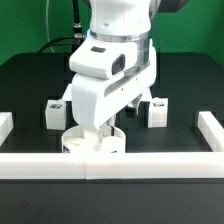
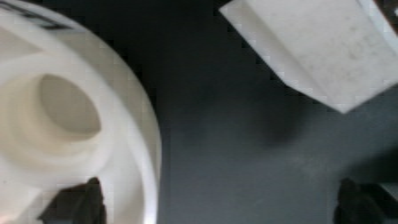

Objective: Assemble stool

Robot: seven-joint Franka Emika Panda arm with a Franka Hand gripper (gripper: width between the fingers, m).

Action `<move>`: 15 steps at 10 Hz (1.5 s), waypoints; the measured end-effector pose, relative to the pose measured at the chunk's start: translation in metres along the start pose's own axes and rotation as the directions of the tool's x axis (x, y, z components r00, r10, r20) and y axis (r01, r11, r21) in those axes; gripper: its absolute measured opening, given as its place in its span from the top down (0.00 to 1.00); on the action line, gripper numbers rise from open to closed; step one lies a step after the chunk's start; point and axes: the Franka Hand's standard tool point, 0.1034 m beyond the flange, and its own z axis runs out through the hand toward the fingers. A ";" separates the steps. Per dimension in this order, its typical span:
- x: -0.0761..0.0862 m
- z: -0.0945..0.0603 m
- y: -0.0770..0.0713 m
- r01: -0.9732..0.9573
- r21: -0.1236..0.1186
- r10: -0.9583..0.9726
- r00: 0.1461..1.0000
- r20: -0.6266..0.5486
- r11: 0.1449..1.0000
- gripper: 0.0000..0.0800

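The round white seat [image 1: 88,143] lies on the black table by the front rail, partly hidden by the arm. In the wrist view the seat [image 2: 63,110] fills one side, with a round hole in it. One blocky white leg [image 1: 55,113] stands at the exterior view's left and another [image 1: 156,110] at its right. One leg [image 2: 324,50] shows in the wrist view. The third leg is hidden. My gripper [image 1: 110,130] hangs low over the seat's edge. In the wrist view the gripper [image 2: 222,204] is open: one fingertip [image 2: 75,203] is over the seat, the other over bare table. It holds nothing.
A long white rail [image 1: 110,165] runs along the front. Short white rail ends stand at the exterior view's left [image 1: 5,125] and right [image 1: 210,128]. The arm's bulky white body [image 1: 110,70] hides the middle of the table.
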 end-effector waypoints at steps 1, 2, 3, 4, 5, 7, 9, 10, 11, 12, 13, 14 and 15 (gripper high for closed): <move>-0.001 0.001 0.002 0.021 0.000 -0.021 1.000 0.000 1.000 0.19; -0.003 0.002 0.003 0.025 0.000 -0.025 1.000 0.000 1.000 0.31; -0.002 0.002 0.003 0.026 0.000 -0.026 1.000 0.000 1.000 0.48; -0.002 0.002 0.003 0.026 0.000 -0.026 1.000 0.000 1.000 0.48; -0.002 0.002 0.003 0.026 0.000 -0.026 1.000 0.000 1.000 0.75; -0.002 0.002 0.003 0.026 0.000 -0.026 1.000 0.000 1.000 0.96; -0.002 0.002 0.003 0.026 0.000 -0.026 1.000 0.000 1.000 0.96; -0.002 0.002 0.003 0.026 0.000 -0.026 1.000 0.000 1.000 0.96; -0.002 0.002 0.003 0.026 0.000 -0.026 1.000 0.000 1.000 0.96; -0.002 0.002 0.003 0.026 0.000 -0.026 1.000 0.000 1.000 0.96; -0.002 0.002 0.003 0.026 0.000 -0.026 1.000 0.000 1.000 0.96; 0.000 0.002 0.002 0.032 -0.001 -0.032 1.000 0.001 1.000 0.96; 0.010 0.002 -0.004 0.047 -0.001 -0.047 0.999 -0.004 0.999 0.96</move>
